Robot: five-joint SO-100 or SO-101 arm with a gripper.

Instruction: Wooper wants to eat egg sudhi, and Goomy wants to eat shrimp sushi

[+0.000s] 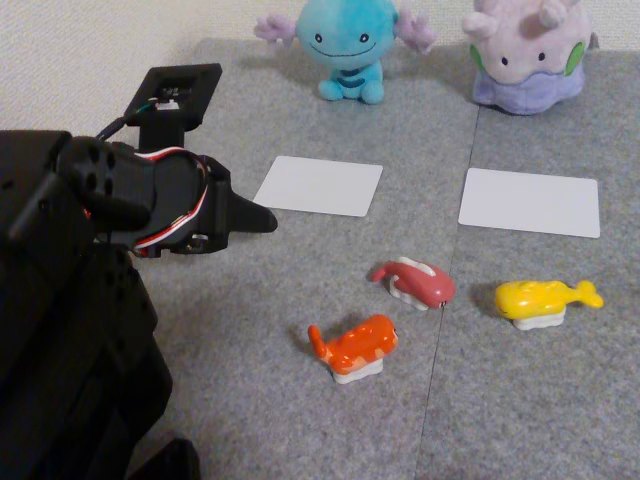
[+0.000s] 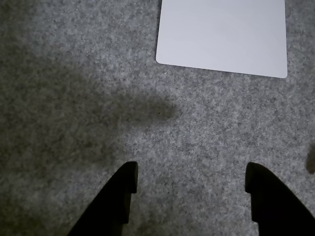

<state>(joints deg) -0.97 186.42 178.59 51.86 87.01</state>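
Tool: black, two-fingered, partly open and empty, hanging over bare grey mat at left of the fixed view. 
White card: just ahead of the tool; Wooper sits beyond it. 
Second card: right, before Goomy. 
Shrimp: mid-mat, nearest the tool. 
Pink-red sushi: just beside the shrimp. 
Egg: farthest right. 
Risk: a grab at the pink-red piece by mistake, given its closeness; glossy toys may slip from the fingers.
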